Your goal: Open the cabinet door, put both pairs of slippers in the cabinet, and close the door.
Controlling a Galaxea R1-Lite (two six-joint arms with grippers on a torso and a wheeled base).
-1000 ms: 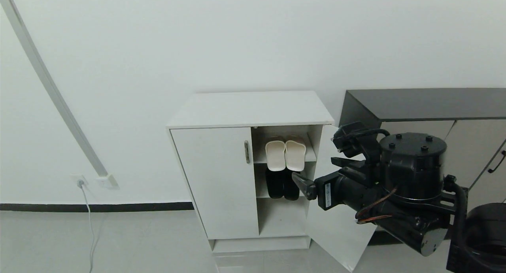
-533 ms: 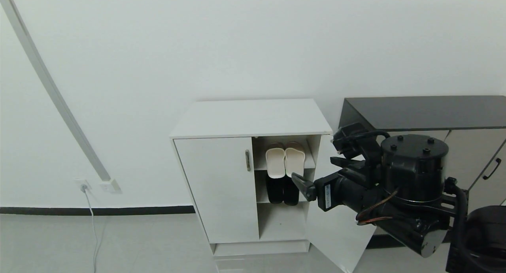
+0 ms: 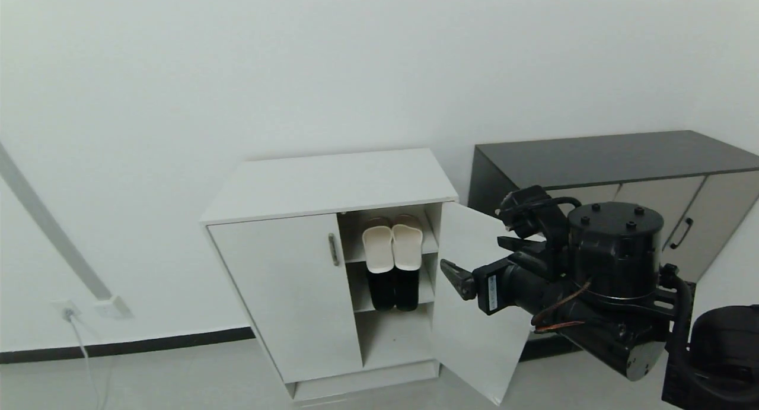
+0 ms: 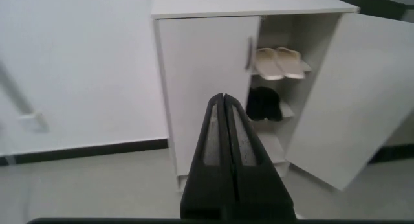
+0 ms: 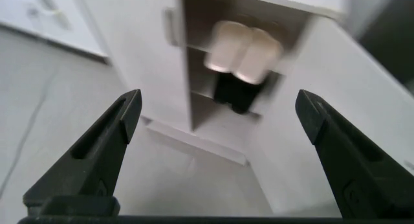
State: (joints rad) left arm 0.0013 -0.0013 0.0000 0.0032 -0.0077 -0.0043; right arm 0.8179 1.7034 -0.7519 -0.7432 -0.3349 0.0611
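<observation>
Left gripper (image 4: pixel 224 101) clenched, empty. In the cabinet (image 3: pixel 332 181), white slippers (image 3: pixel 392 247) sit shelved above black slippers (image 3: pixel 394 288). The door (image 3: pixel 474 321) stands open — light and stiff, I'd push near its free edge. Right gripper (image 5: pixel 218 104) spread wide, empty.

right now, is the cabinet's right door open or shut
Open: the right door stands angled out from the cabinet, baring the white slippers and, below them, the black slippers.
</observation>
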